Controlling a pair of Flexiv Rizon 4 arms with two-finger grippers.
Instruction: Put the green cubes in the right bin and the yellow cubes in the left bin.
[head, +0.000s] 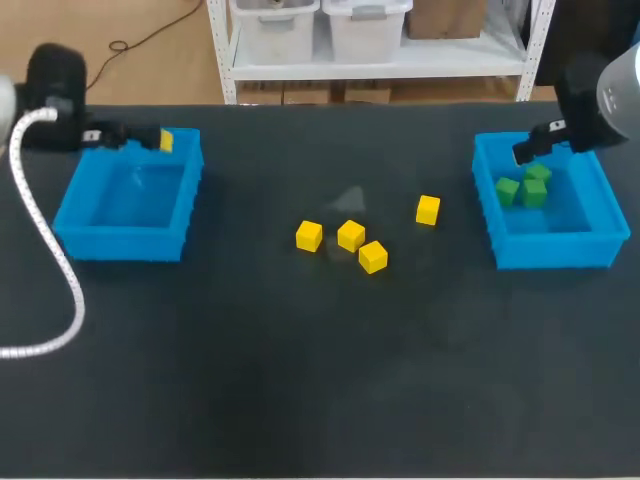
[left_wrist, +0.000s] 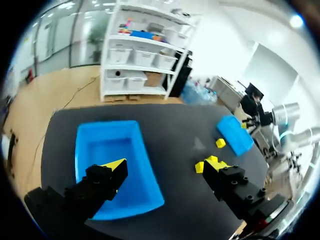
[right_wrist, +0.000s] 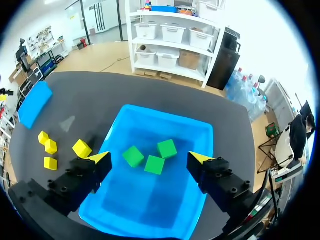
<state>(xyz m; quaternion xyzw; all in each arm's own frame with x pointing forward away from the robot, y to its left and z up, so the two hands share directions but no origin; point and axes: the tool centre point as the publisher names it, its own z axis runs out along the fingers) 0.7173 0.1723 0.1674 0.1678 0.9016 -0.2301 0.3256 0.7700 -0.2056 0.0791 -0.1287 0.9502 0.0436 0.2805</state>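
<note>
Several yellow cubes (head: 351, 235) lie loose at the table's middle, one (head: 428, 210) a little apart toward the right. Three green cubes (head: 534, 192) lie in the right blue bin (head: 545, 255). My right gripper (head: 530, 148) hangs open over that bin's far left corner; in the right wrist view the right gripper (right_wrist: 150, 160) is empty, the green cubes (right_wrist: 133, 156) on the bin floor below it. My left gripper (head: 150, 138) stands open and empty over the far rim of the left blue bin (head: 120, 242). Below the left gripper (left_wrist: 165, 172), the left bin (left_wrist: 110, 150) holds nothing.
Both bins sit near the table's side edges. Bare black tabletop (head: 320, 380) stretches between them and toward the front edge. A white cable (head: 50, 270) from my left arm loops over the table's left front.
</note>
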